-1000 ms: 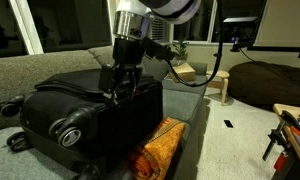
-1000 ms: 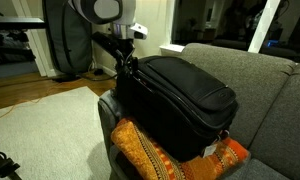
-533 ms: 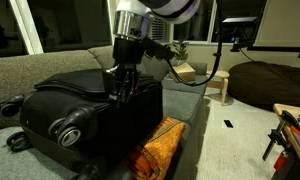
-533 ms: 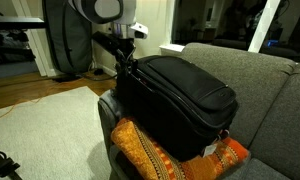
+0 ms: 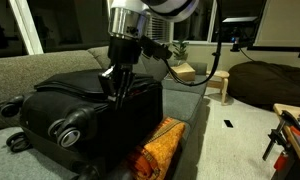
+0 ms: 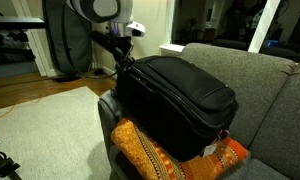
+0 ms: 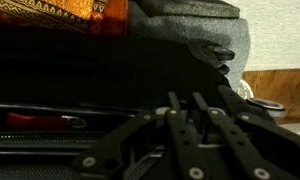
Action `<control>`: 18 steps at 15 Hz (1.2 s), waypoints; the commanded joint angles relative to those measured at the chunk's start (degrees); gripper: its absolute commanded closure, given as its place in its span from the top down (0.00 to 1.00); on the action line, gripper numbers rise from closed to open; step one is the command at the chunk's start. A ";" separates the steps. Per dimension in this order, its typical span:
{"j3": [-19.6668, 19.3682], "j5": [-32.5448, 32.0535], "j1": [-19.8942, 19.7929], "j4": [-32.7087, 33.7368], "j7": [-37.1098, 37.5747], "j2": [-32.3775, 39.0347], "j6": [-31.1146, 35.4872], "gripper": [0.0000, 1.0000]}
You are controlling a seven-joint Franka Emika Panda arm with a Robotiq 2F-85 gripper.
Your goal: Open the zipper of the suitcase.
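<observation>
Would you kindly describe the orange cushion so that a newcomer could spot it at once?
Start at the grey sofa and find the large black suitcase lying on its seat. Just below the suitcase's near end the cushion pokes out. It is the only orange, patterned thing among plain grey and black.

- The gripper (image 7: 188, 104) comes up from the bottom edge, its two dark fingers (image 7: 174, 108) close together with a narrow gap between them.
- The black suitcase (image 7: 90, 75) fills the space under and beyond the fingertips.
- Left of the fingers, a thin red strip (image 7: 35, 120) lies on the suitcase.
- Far beyond, to the left, is an orange patterned cushion (image 7: 50, 12).
- Grey sofa (image 7: 195, 30) rises straight ahead.
- Wooden floor (image 7: 280, 85) lies to the right.
</observation>
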 commanded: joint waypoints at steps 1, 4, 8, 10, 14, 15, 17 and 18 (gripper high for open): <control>0.79 -0.97 0.13 -0.43 0.16 -1.12 -0.07 0.05; 1.43 -0.17 -0.39 -1.61 -0.75 -2.09 0.51 0.05; 1.99 0.60 -0.87 -4.24 -1.98 -4.65 1.79 0.05; 1.93 0.59 -0.93 -5.02 -2.08 -5.27 1.96 0.04; 1.64 0.50 -1.04 -6.21 -2.06 -6.19 1.51 0.04; 1.16 0.05 -0.98 -6.22 -1.67 -5.91 1.54 0.04; 0.21 -0.79 -0.97 -5.50 -0.75 -4.77 1.32 0.04; -0.05 -0.92 -1.08 -5.18 -0.68 -4.31 1.42 0.04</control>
